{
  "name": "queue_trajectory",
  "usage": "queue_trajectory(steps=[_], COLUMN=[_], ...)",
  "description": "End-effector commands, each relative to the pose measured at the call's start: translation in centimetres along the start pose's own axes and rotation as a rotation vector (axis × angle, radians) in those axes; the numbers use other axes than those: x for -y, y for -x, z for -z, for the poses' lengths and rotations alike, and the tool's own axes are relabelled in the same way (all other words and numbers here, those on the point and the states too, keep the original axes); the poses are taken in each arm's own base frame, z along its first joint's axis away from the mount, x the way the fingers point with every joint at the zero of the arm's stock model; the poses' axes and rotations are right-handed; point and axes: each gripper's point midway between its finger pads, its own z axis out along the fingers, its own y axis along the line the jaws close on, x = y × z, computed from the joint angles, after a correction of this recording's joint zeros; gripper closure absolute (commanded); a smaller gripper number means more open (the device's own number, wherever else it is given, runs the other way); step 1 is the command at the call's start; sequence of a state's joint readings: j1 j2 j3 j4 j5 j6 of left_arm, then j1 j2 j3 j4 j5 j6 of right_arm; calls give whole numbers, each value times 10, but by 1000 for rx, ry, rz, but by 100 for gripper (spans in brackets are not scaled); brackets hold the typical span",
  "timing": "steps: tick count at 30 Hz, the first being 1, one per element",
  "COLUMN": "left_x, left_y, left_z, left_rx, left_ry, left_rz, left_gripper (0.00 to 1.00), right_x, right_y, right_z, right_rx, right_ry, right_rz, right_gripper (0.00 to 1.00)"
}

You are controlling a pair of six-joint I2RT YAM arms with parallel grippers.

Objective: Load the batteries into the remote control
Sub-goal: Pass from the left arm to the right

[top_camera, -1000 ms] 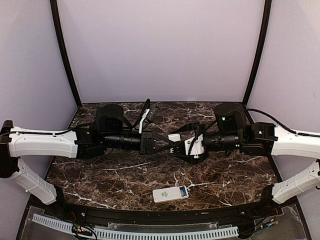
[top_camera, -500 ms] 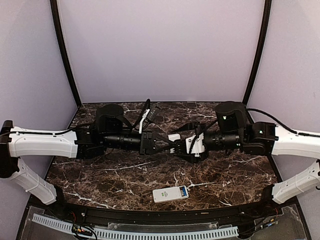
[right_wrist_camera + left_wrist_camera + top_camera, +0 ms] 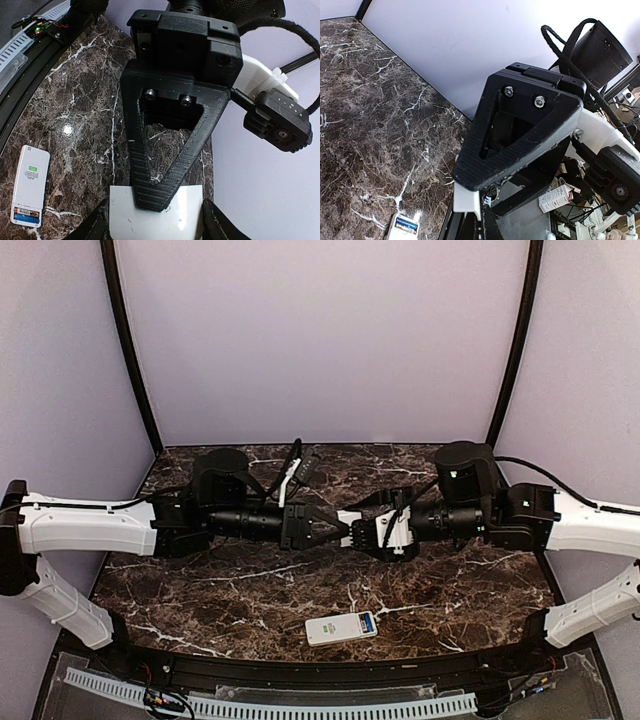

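Observation:
The white remote control (image 3: 341, 627) lies back-up near the table's front edge, small green mark on it, its end compartment uncovered. A blue battery (image 3: 26, 213) sits in that compartment, also seen as the blue cell (image 3: 406, 224). Above mid-table the two arms meet tip to tip. My left gripper (image 3: 340, 533) is shut on a small flat white cover piece (image 3: 467, 200). My right gripper (image 3: 363, 531) has its upper finger (image 3: 160, 165) lying across that same white piece (image 3: 120, 220). Its jaws are part open.
Dark marble table (image 3: 220, 590) with lilac walls behind and at the sides. A black curved rail (image 3: 300, 670) and a white cable strip (image 3: 270, 705) run along the front edge. Both arms span the table's middle, well above the remote.
The right gripper has shifted slightly right at the white piece held by the left gripper, and its jaws have narrowed. The left arm and the remote have stayed put.

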State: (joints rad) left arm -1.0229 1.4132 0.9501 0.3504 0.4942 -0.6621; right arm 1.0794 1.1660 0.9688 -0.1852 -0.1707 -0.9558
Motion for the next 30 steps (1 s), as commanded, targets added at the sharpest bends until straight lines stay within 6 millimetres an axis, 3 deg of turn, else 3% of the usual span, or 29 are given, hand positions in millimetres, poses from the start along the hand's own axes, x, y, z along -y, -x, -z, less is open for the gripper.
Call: queue_trajectory(steps=[1, 13, 17, 22, 30], left_x=[11, 12, 9, 1, 9], left_y=[12, 10, 10, 11, 18], left_z=[-1, -3, -2, 4, 13], left_rx=[17, 10, 14, 40, 69], left_ry=[-39, -47, -34, 17, 18], left_rz=[-35, -40, -48, -88, -176], left_gripper=[100, 100, 100, 100, 100], right_x=[12, 8, 15, 37, 34], right_y=[6, 3, 5, 19, 46], right_z=[3, 2, 5, 21, 57], right_rx=[15, 3, 6, 42, 260], right_ry=[-39, -25, -49, -82, 16], right_rz=[-6, -25, -88, -448, -1071], right_gripper=[44, 53, 40, 27, 30])
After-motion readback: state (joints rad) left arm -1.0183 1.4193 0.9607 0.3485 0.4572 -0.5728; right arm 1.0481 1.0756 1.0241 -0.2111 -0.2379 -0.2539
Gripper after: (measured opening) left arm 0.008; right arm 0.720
